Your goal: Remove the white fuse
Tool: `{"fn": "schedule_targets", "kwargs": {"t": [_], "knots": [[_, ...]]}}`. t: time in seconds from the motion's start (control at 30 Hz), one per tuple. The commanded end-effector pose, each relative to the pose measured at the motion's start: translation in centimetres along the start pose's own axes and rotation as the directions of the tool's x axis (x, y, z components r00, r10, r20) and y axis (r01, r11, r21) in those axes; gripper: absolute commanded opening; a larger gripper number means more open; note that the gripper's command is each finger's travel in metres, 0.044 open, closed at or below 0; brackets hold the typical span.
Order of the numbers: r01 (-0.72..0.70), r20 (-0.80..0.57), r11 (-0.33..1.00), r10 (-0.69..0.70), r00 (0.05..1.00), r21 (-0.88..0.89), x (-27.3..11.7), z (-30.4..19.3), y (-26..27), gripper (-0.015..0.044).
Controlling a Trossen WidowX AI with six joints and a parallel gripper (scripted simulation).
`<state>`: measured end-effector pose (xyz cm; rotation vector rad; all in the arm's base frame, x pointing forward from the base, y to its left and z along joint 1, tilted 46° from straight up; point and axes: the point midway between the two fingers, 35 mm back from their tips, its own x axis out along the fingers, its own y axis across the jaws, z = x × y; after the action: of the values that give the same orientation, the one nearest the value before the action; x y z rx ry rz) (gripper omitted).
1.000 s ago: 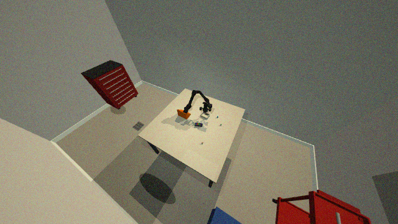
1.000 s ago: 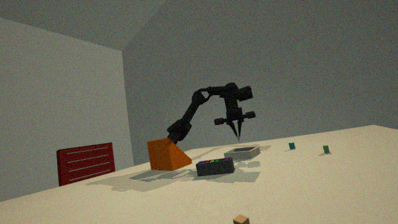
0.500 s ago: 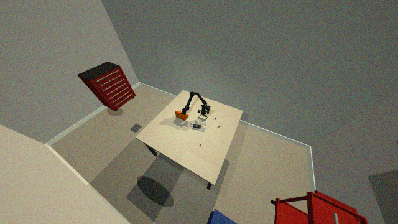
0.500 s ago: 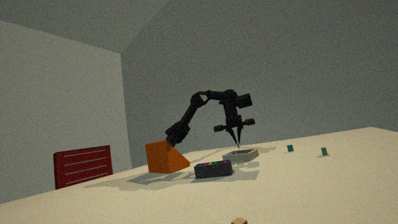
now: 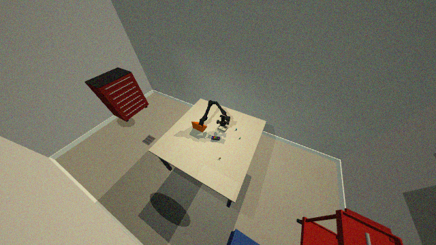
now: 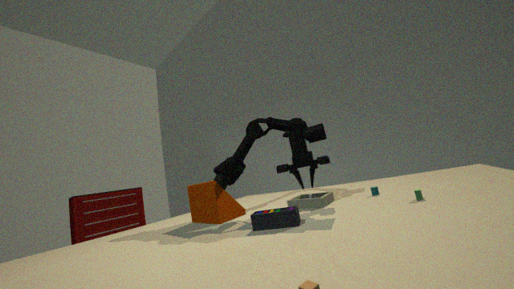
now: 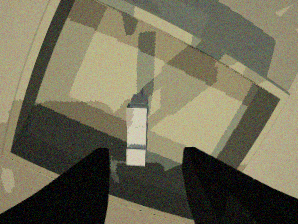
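Fingers stand parted with a clear gap between them and hold nothing; in the wrist view their two dark tips frame the lower edge, pointing down at the tray. The white fuse shows in that gap as a small pale bar over the tray's floor, close to the tray's near wall, touching neither finger. Whether it rests on the floor or is still just above it cannot be told.

From the exterior view, the fingers hang above the grey tray, tips down and apart, only just above its rim. The fuse itself is too small to make out there.

Just beside the tray, toward the camera, sits the dark fuse block, with a row of coloured fuses along its top; their exact colours and count are too small to read. The arm's orange base stands on the bench on the far side of the block from the tray. Two small cubes, one teal and one green, lie beyond the tray, apart from it.
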<state>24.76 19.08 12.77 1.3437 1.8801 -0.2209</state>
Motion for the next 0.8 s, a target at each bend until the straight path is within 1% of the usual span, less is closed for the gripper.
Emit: {"fn": "schedule_targets", "kwargs": {"t": [0.0,0.1,0.13,0.23,0.27,0.77], "knots": [[0.001,0.0,1.0,-0.001,1.0,-0.001,0.0,0.0,0.0,0.0236],[0.001,0.0,1.0,-0.001,1.0,-0.001,0.0,0.0,0.0,0.0315],[0.001,0.001,1.0,-0.001,1.0,0.0,-0.3,0.0,0.0,0.033],[0.002,0.004,1.0,-0.002,1.0,0.006,-3.4,0.1,0.0,0.033],[0.002,0.004,1.0,-0.002,1.0,0.006,-3.7,0.1,0.0,0.033],[0.004,0.008,1.0,-0.004,1.0,0.012,-3.5,0.2,-0.1,0.033]]}}
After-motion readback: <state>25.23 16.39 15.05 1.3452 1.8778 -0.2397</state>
